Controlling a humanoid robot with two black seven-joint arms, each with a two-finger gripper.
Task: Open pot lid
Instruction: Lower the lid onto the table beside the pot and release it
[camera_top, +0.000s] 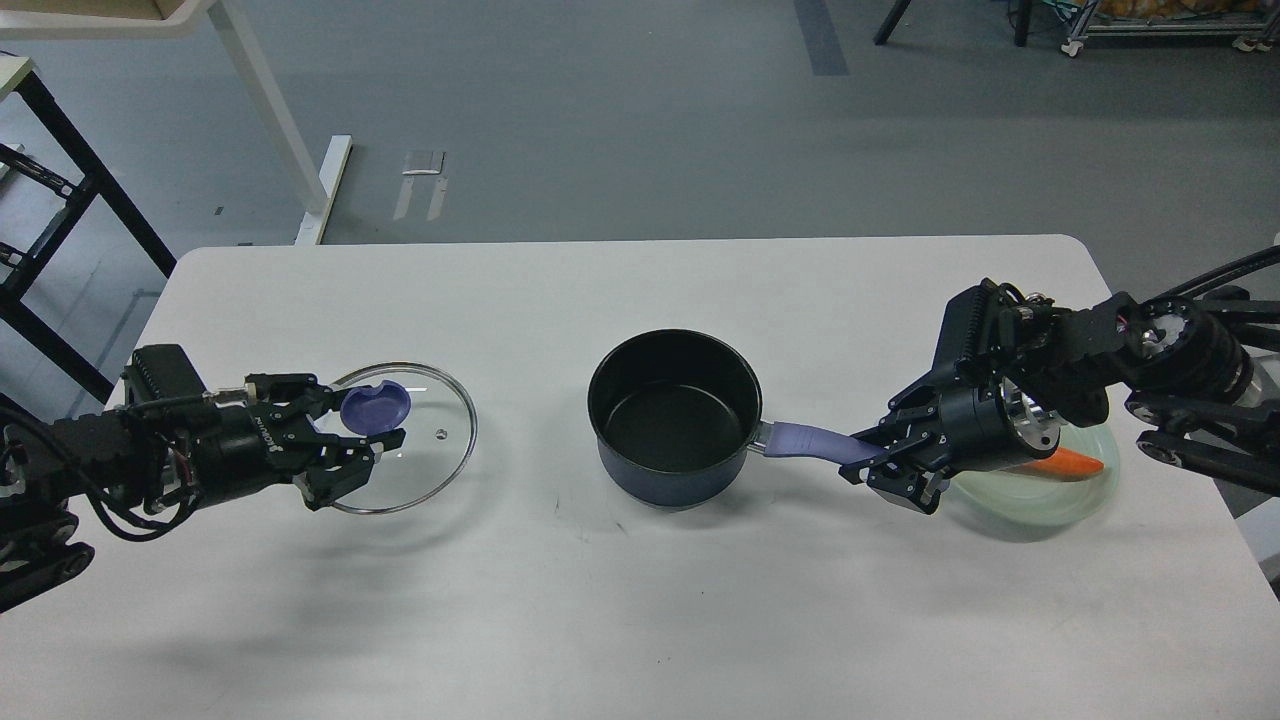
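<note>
While the left hand (350, 450) pinches the lid knob: lower level, release once the rim rests flat.
Lid (415, 440): clear glass, metal rim, near the worktop's (640, 600) left edge.
Pot (675, 415): dark blue, round, open at centre.
Right hand (880, 465): clamped on the smooth pot handle (805, 440).

My left gripper (352, 440) gripped the knob of the pot lid (420, 440), which was off the pot (672, 420) and well to its left over the table (640, 600). My right gripper (878, 462) clamped the pot's handle, just beside a pale plate (1040, 500) holding 1 carrot (1075, 464).
</note>
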